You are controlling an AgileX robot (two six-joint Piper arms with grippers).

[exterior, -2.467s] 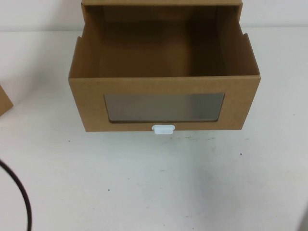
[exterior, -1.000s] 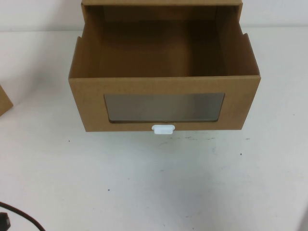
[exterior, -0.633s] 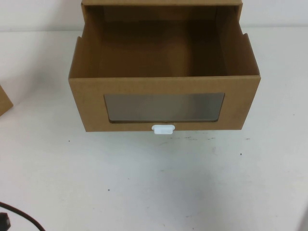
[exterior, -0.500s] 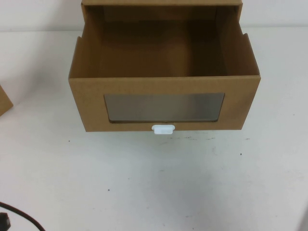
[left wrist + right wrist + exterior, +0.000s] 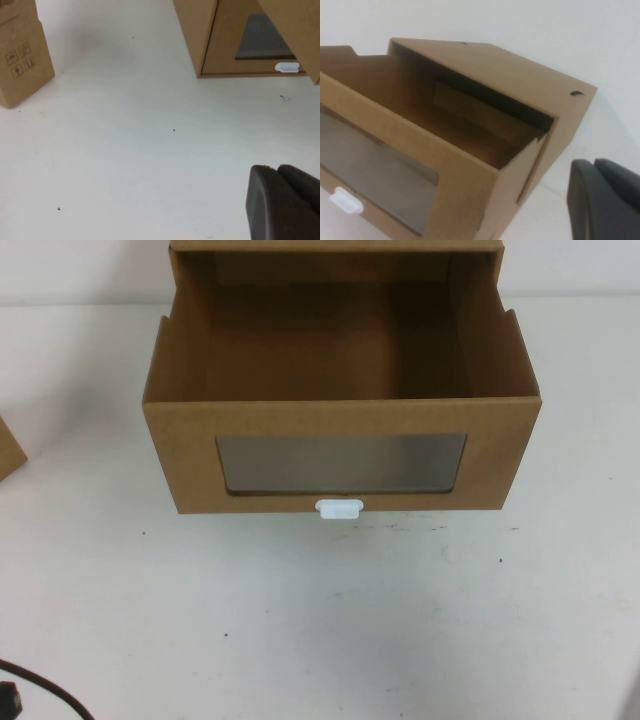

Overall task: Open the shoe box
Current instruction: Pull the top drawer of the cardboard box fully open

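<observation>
- The white table (image 5: 320, 620) runs back to a pale wall, with a few dark specks on it
- The shoe box (image 5: 490, 455) sits at the far middle of the table; its drawer sticks out of the cardboard sleeve (image 5: 510, 65) toward me, open on top, and I see nothing in the part that shows
- The drawer's front has a grey window (image 5: 342, 462), with a small white tab (image 5: 339, 508) under it at the lower edge
- My left gripper (image 5: 275, 170) hangs low over bare table, fingers pressed together with nothing between them; the shoe box is well apart from it, ahead, tab side in sight
- My right gripper (image 5: 594, 164) is closed on nothing, well back from the box's right front corner and looking down into the drawer, not touching the cardboard
- Neither gripper shows in the high view
- A smaller cardboard box (image 5: 20, 55) stands off to my left, well apart from the shoe box
- A dark cable (image 5: 40, 695) curls at the table's near left corner
</observation>
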